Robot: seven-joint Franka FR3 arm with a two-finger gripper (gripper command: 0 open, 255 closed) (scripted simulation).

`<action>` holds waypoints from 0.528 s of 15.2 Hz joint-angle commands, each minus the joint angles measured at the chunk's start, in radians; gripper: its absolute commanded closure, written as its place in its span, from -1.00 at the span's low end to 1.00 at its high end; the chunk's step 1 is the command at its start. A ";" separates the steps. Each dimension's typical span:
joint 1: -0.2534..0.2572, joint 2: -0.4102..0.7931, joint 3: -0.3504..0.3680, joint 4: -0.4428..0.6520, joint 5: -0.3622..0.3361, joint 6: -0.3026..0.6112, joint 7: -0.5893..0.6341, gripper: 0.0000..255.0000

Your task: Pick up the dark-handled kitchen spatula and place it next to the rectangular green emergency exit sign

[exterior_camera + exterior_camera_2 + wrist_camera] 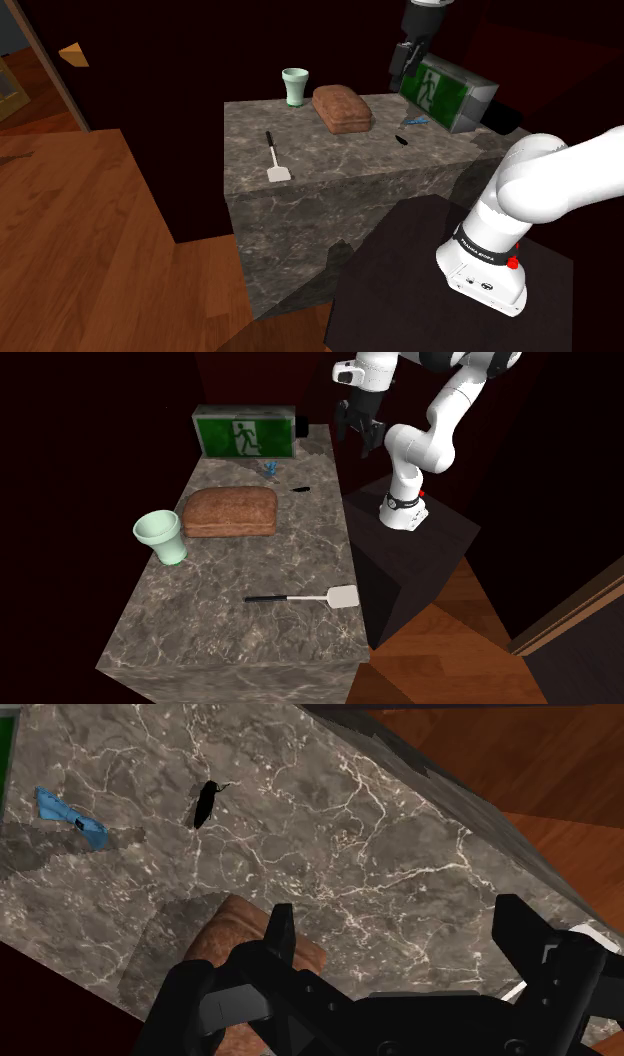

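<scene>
The spatula (277, 160) (300, 597) lies flat on the marble counter (350, 165) near its front edge, thin dark handle and pale blade. At the counter's other end the green exit sign (445, 92) (243, 434) stands upright, with a white running figure on it. My gripper (405, 60) (360, 432) hangs high above the sign end, far from the spatula. In the wrist view my gripper (400, 934) is open with nothing between its fingers, over bare marble (380, 834).
A brown loaf (342, 108) (231, 512) (225, 944) and a pale green cup (295, 86) (161, 538) sit between spatula and sign. A small blue item (414, 121) (70, 819) and a small black item (403, 139) (205, 804) lie before the sign. The dark stand (400, 270) adjoins the counter.
</scene>
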 commanded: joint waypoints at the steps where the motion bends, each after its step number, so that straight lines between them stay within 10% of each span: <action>1: 0.000 0.000 0.000 0.000 0.000 0.000 0.000 -1.00; 8: -0.018 0.188 0.111 -0.003 0.073 0.178 0.233 -1.00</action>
